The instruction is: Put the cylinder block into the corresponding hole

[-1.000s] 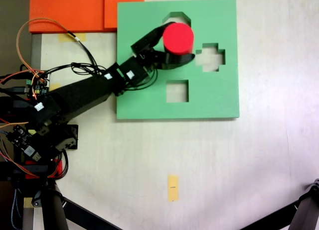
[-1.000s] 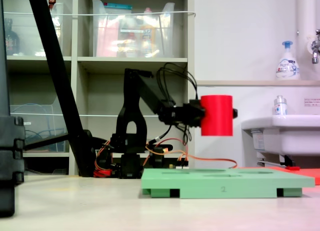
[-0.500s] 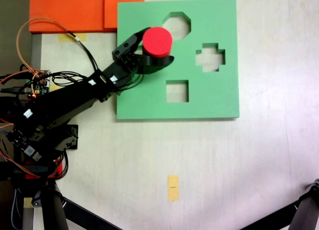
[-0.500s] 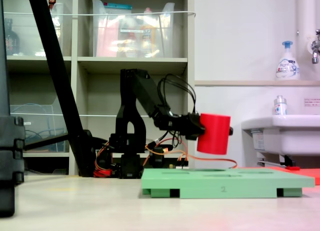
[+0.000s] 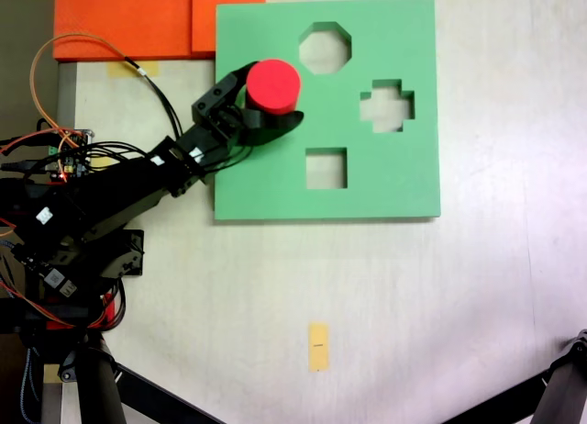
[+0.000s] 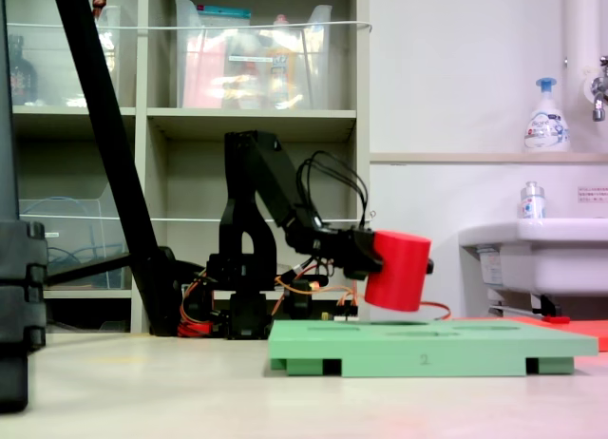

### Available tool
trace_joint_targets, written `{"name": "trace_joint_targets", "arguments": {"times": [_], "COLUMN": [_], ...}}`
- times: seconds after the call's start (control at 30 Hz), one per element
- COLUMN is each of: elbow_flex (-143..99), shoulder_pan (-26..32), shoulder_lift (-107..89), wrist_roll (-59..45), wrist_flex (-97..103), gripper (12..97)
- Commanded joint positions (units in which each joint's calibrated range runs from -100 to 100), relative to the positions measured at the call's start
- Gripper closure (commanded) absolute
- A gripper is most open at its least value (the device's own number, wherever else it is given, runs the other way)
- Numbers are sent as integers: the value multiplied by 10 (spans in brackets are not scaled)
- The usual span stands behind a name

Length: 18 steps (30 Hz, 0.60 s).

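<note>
— Red against green: look at the cylinder block [image 5: 274, 83] in the top-down fixed view, over the 10 o'clock part of the foam board [image 5: 404, 181].

— Held, or let go?

— Held. Clenched in the gripper [image 5: 275, 94], with one jaw at 11 o'clock of the block and the other wrapped round its 5 o'clock side. Reached in from 8 o'clock, along the black arm [image 5: 138, 181].

— And the circular cut-out?

— Probably straight beneath the block, hidden by it; cannot say for sure from above. Easy to rule out the rest, though: octagonal cut-out [image 5: 324, 48] off at 2 o'clock of the block, cross-shaped cut-out [image 5: 386, 106] at about 3 o'clock, square cut-out [image 5: 326, 168] at 5 o'clock. All three apart from the block, all three open.

— So only straight down to go?

— Not quite. Check the low side view: cylinder block [image 6: 397, 271] carried tilted, long axis running from 7 o'clock up to 1 o'clock, not upright. Lower edge very near the board's top face [image 6: 427, 331], maybe touching, too close to call.

— Meaning?

— By my reading, needs squaring up before the push. Bring the top back toward 12 o'clock, then lower. Otherwise likely to catch a rim on the foam and jam or lever the board. Worth keeping the grip closed until seated.
</note>
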Motion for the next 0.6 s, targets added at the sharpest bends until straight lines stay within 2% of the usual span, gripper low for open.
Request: {"name": "trace_joint_targets", "arguments": {"times": [0.0,0.57], "elbow_flex": [10,29], "shoulder_pan": [6,15], "shoulder_lift": [-15,96], "wrist_roll": [-3,-3], "wrist_flex": [62,86], "gripper": [774,772]}}
